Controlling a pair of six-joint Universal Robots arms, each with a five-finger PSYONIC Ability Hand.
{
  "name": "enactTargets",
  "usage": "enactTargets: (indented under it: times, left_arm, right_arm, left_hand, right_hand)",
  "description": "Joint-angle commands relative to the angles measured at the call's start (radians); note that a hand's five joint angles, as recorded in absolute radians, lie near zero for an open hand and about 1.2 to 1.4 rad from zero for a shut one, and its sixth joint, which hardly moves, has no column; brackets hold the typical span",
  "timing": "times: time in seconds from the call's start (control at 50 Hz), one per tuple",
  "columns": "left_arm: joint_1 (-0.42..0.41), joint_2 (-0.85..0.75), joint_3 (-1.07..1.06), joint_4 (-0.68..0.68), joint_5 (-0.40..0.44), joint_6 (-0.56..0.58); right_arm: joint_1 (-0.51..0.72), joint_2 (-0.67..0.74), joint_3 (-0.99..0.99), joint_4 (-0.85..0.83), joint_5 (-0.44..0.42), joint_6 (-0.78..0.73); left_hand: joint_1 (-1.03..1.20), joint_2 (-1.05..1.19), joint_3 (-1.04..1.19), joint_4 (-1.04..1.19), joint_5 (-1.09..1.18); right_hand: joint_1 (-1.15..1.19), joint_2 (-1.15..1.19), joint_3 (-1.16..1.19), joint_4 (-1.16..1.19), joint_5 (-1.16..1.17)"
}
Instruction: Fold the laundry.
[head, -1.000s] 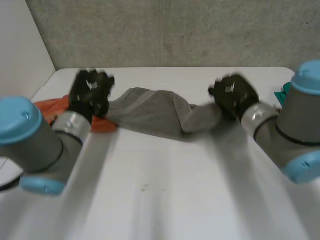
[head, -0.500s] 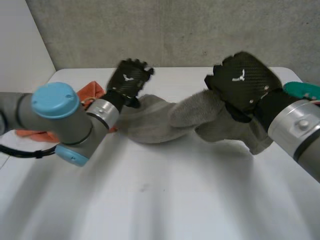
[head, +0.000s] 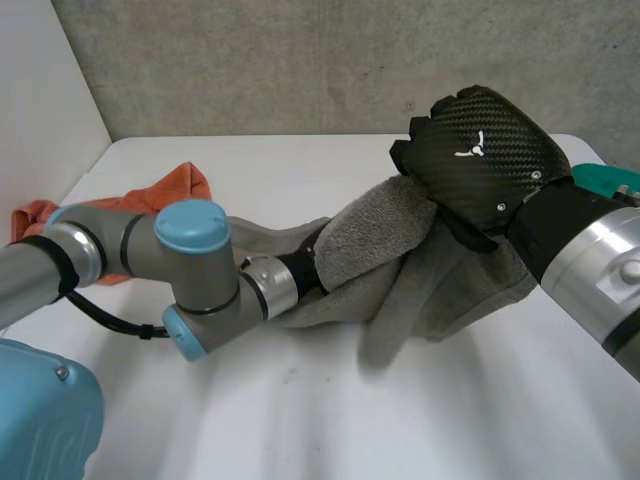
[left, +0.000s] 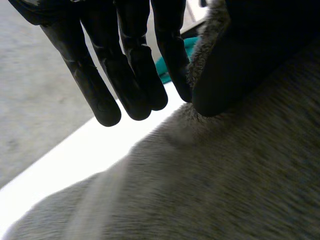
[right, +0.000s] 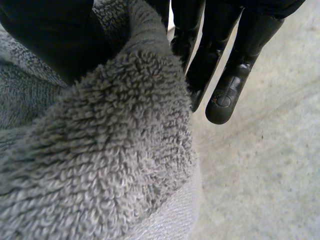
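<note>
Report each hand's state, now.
Left hand: shut on the grey towel, pinched against its thumb.
Right hand: shut on a raised fold of the same towel.

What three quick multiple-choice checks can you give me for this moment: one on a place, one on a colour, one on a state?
1. Where does the orange cloth lie?
A: on the table, beyond the left arm
B: in a basket
C: on the floor
2. What colour is the towel that is held up?
A: teal
B: grey
C: white
3. How is the right hand?
A: open, flat on the table
B: shut on nothing
C: pinching the towel

Answers:
1 A: it lies bunched at the table's left side.
2 B: grey loops show in the right wrist view.
3 C: the towel sits between its thumb and straight fingers.
</note>
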Motion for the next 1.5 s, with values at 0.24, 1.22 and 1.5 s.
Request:
enactTargets:
  times: [0.24,1.22,1.5]
  left_arm:
    - [0.069,0.251,0.0,0.315,-0.531,-0.061]
    - [0.084,0.322,0.079,0.446,-0.721,0.042]
    - [0.054,0.641,-0.631,0.491,-0.733,0.075]
  right_arm:
    - [-0.037,0.316,-0.339,0.002,0.157,0.011]
    - [-0.04,0.707,-0.846,-0.275,0.294,0.117]
    - [-0.046,0.549,-0.443,-0.141,0.248,0.121]
  left_hand:
    - [0.255,0.208,0.213,0.205,0.25]
    - [0.255,0.208,0.213,0.205,0.25]
    - [0.255,0.208,0.213,0.205,0.25]
  right_hand:
    - [0.445,0.227,0.219,0.206,0.252]
    - [0.445,0.227,0.219,0.206,0.252]
    - [0.445,0.227,0.219,0.206,0.252]
